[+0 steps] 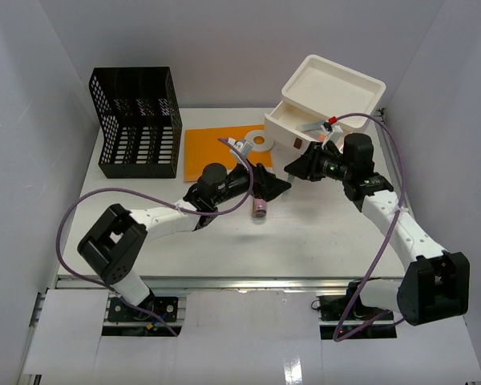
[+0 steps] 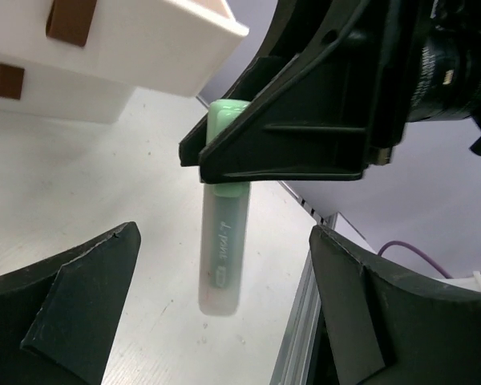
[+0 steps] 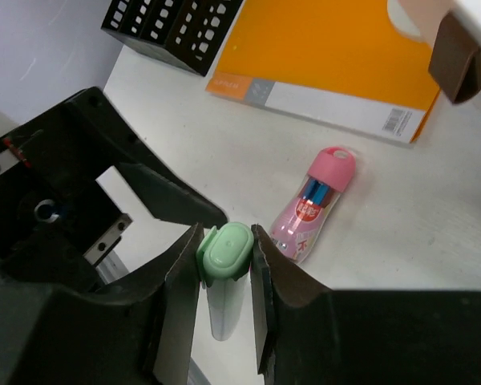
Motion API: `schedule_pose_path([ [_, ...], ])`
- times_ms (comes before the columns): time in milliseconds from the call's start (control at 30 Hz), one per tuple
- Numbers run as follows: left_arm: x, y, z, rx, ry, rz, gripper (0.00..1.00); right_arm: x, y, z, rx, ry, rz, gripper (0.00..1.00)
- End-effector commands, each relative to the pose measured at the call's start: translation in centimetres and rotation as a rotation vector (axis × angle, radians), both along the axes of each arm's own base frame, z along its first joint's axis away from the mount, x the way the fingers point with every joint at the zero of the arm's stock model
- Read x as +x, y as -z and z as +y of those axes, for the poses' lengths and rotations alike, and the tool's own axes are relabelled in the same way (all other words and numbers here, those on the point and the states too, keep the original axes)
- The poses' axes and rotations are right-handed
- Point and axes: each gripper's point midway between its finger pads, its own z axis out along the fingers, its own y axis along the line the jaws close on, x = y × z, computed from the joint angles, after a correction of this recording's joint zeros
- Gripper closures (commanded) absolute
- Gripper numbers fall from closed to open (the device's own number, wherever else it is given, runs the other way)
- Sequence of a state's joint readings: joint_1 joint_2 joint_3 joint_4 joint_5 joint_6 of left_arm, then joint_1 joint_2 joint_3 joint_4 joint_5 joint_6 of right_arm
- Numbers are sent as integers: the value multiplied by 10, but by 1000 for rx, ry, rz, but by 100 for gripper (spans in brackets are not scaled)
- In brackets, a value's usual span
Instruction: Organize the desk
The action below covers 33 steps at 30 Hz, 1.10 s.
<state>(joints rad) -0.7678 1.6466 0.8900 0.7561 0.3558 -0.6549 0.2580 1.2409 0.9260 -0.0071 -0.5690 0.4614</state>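
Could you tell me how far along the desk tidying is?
Little looks put away yet. In hand: right gripper shut on a green-capped translucent tube; left gripper open beside it. Left: pink-capped tube, orange folder and white tape ring on the white desk; white drawer open.

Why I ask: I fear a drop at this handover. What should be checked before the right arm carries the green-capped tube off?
1. Right claw shut on the green-capped tube: ok.
2. Left claw open, apart from the tube on both sides: ok.
3. Tube's lower end clear of the desk: ok.
4. Pink bottle lying on the desk, in neither claw: ok.
5. A drawer of the white box open to receive things: ok.
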Motion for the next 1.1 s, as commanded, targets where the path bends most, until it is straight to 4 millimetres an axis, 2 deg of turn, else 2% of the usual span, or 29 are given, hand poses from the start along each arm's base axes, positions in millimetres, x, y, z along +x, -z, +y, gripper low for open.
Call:
schedule_pose_path([
  [0, -8, -41, 28, 28, -73, -145, 2, 21, -61, -8, -85, -6, -282, 92],
  [67, -11, -41, 39, 74, -97, -161, 2, 30, -72, -14, -132, 18, -334, 92],
  [100, -14, -37, 48, 112, -111, -157, 2, 37, -84, -16, -156, 33, -381, 92],
  [167, -16, -18, 68, 209, -159, -101, 2, 51, -103, -25, -206, 86, -455, 92],
  [233, -18, -17, 87, 248, -181, -85, 2, 66, -115, -32, -257, 125, -512, 92],
  [300, -19, -6, 102, 311, -187, -63, 2, 79, -135, -41, -297, 186, -569, 92],
  [400, -19, 9, 123, 396, -201, -32, 2, 95, -149, -52, -353, 255, -624, 92],
  [433, -18, 13, 129, 425, -208, -39, 2, 102, -157, -59, -383, 296, -663, 92],
  [533, -18, 32, 143, 513, -220, -41, 2, 117, -163, -83, -455, 437, -694, 92],
  [700, -16, 52, 154, 596, -235, -64, 2, 136, -158, -101, -580, 519, -765, 92],
  [833, -15, 54, 154, 613, -224, -80, 2, 152, -135, -107, -661, 530, -762, 89],
  [1067, -18, 52, 155, 609, -219, -91, 2, 158, -91, -102, -718, 458, -706, 80],
])
